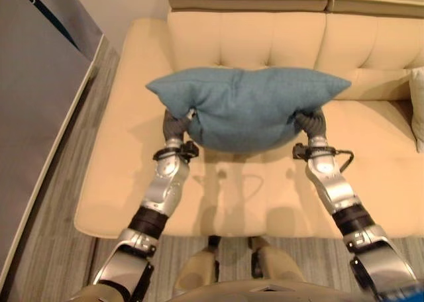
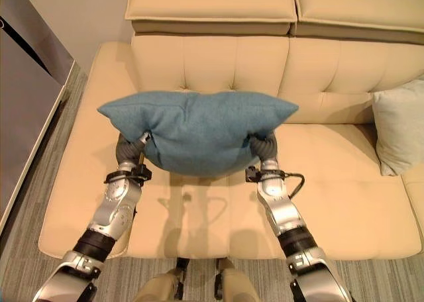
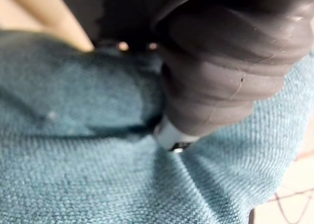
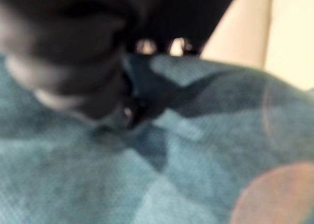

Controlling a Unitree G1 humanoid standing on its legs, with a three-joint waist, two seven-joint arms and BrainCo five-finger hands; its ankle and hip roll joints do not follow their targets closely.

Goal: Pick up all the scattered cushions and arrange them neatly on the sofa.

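Head views look down, sharing sofa (image 2: 344, 202); wrist views press against cushion (image 3: 98, 184).

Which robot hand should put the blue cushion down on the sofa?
Neither alone: probably both. The left hand and right hand press into opposite ends of the blue cushion, held level above the sofa seat, so lowering together looks steadiest.

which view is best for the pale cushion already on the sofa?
Right eye view: the pale cushion leans against the sofa backrest at the right, most of it visible. Left eye view catches just its edge at the frame border. Both wrist views face the blue cushion.
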